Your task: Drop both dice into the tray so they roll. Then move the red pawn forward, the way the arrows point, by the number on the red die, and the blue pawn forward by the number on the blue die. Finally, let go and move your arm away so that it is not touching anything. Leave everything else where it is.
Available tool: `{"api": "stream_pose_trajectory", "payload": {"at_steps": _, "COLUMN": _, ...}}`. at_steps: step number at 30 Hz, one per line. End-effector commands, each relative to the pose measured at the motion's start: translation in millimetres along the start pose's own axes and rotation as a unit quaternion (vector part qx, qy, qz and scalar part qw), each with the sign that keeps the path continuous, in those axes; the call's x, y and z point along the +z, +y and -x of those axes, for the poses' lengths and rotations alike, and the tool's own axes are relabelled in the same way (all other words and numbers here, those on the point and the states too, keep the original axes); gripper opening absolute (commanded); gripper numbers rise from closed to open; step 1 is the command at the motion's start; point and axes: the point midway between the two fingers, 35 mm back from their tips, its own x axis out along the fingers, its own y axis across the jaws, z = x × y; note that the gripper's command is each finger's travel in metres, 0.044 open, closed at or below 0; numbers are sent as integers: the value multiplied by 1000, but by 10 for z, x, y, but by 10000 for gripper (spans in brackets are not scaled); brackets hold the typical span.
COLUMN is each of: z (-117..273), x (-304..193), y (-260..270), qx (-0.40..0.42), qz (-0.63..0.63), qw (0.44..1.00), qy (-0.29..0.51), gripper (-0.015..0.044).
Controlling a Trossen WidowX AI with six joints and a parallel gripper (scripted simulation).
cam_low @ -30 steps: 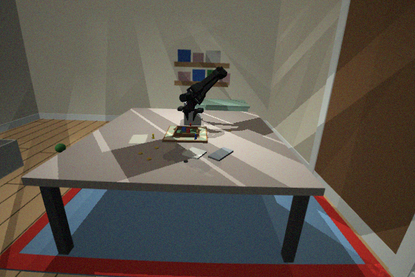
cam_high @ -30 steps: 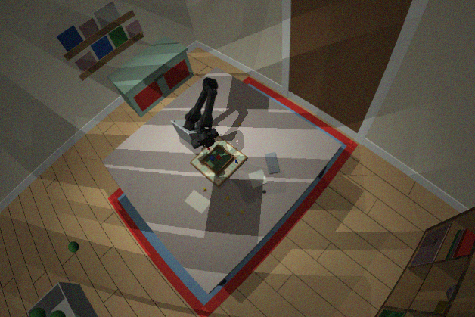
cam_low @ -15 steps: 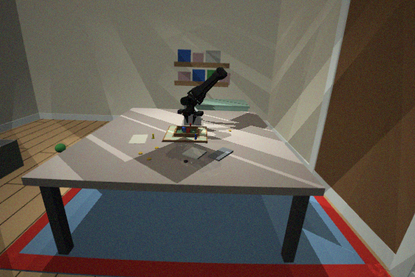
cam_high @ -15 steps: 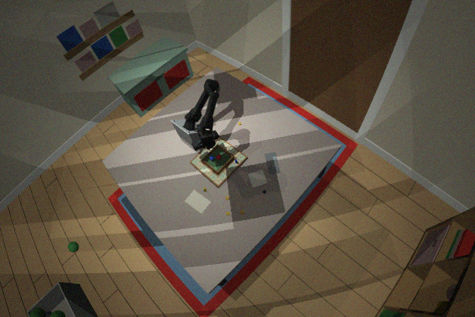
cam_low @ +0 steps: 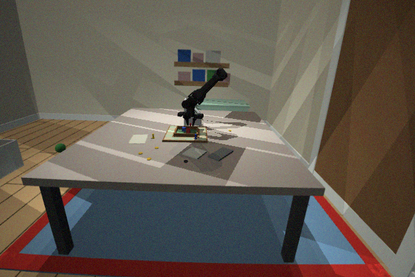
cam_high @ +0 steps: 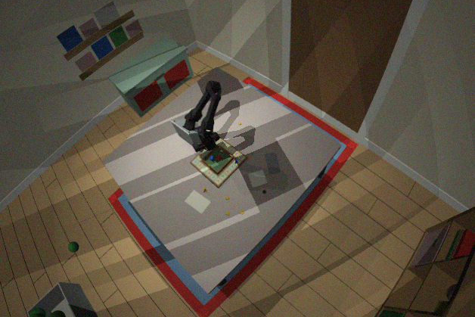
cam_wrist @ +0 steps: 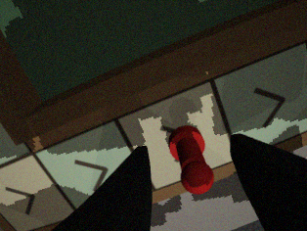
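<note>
A large grey rectangular surface (cam_low: 100, 162) stands on dark legs over a red and blue rug. Toward its near edge lie two flat grey cards (cam_low: 207, 153), a small black disc (cam_low: 185, 160), a pale paper sheet (cam_low: 138, 138) and a few scattered yellow tokens (cam_low: 148, 158).

Past the middle, toward the far edge, sits the square wooden game board (cam_low: 169, 137) with arrow tiles around a green-lined central tray (cam_high: 226, 153). Inside the tray rest a small red die (cam_high: 218, 157) and a small blue die (cam_high: 211, 157), so the dropping step appears done. Their top faces are too small to read here.

A small blue pawn (cam_low: 195, 136) stands on the board's near edge track, seemingly not yet moved.

From the wrist view, the small red pawn (cam_wrist: 190, 159) stands on a pale track tile at the board's outer rim, just outside the tray's brown wall. The black two-fingered claw (cam_wrist: 192, 206) is lowered around it, one finger on each side. The fingers are partly drawn in, with visible gaps to the pawn, so they pinch nothing yet.

Behind the board, the black jointed arm (cam_low: 203, 90) rises from its base near the far edge.

My judgement: the task is roughly at its midpoint. Grasping and advancing the red pawn is in hand; the blue pawn's move and the arm's retreat remain.
</note>
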Motion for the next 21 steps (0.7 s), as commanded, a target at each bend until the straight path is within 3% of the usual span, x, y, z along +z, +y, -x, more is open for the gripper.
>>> {"api": "stream_pose_trajectory", "payload": {"at_steps": 1, "z": -26, "x": -20, "y": 1, "qx": 2, "qz": -4, "qw": 1000, "qy": 2, "gripper": 95}}
{"api": "stream_pose_trajectory", "payload": {"at_steps": 3, "z": -26, "x": -20, "y": 1, "qx": 2, "qz": -4, "qw": 1000, "qy": 2, "gripper": 43}}
{"api": "stream_pose_trajectory", "payload": {"at_steps": 9, "z": -26, "x": -20, "y": 1, "qx": 2, "qz": -4, "qw": 1000, "qy": 2, "gripper": 3}}
{"api": "stream_pose_trajectory", "payload": {"at_steps": 21, "z": 298, "x": 90, "y": -34, "qx": -7, "qz": -6, "qw": 1000, "qy": -3, "gripper": 0}}
